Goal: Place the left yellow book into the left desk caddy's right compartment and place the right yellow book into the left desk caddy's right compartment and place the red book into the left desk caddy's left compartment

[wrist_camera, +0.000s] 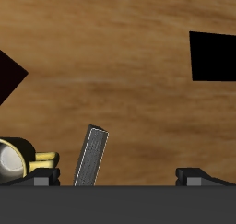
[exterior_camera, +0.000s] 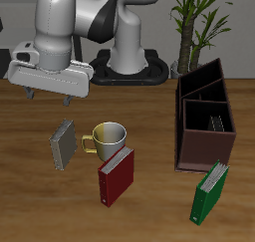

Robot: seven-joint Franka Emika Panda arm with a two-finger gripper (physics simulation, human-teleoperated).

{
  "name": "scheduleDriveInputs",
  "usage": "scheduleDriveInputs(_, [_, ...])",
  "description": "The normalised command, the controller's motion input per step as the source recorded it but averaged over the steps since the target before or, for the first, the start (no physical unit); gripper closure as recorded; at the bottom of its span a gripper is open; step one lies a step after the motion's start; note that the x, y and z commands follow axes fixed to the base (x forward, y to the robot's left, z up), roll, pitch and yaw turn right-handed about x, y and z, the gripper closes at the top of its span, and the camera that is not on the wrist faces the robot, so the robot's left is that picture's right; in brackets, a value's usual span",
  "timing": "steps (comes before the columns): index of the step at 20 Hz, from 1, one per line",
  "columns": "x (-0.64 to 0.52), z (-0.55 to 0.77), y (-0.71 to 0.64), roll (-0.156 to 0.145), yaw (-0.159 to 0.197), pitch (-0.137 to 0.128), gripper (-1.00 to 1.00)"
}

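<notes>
Gripper fingers point(wrist_camera: 120, 178) are spread wide apart, with nothing held between them and nothing touched; in the exterior view the white two-finger gripper point(exterior_camera: 50, 92) is seen hanging above the wooden table point(exterior_camera: 149, 211) at the upper left of the frame, over a small thin book with a grey finely striped cover point(exterior_camera: 63, 143).

The dark brown, near-black rectangular desk caddy point(exterior_camera: 204, 117) with a middle wall is seen only in the exterior view, at the right of the frame, both sections open upward. A dark red hardcover book with pale page edges point(exterior_camera: 116, 176) lies low in the frame's centre, just beside a pale metal mug with a yellowish handle point(exterior_camera: 108, 138). A green book point(exterior_camera: 210, 192) lies at the lower right, near the caddy's front.

Only one grey striped book is visible on the table; which of the two alike books it is cannot be told, and the other is inside the caddy's front section. In the wrist view that book point(wrist_camera: 90, 157) is shown close up beside the mug point(wrist_camera: 16, 159), which is cut off by the frame edge.
</notes>
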Motion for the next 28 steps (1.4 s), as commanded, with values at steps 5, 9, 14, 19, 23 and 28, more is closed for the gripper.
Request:
scheduleDriveInputs(5, [0.12,-0.25,0.06,0.022,-0.057,-0.004,-1.0])
scheduleDriveInputs(9, [0.04,-0.26,0.13,0.019,-0.024,0.016,-1.0])
scheduleDriveInputs(14, [0.01,-0.37,-0.11,0.001,-0.067,-0.001,-1.0])
scheduleDriveInputs(19, [-0.12,-0.21,0.02,0.0,-0.044,-0.006,-1.0])
scheduleDriveInputs(23, [-0.08,-0.24,-0.02,-0.004,-0.026,-0.001,-1.0])
scheduleDriveInputs(28, [-0.04,-0.25,-0.14,-0.031,-0.038,0.003,-1.0])
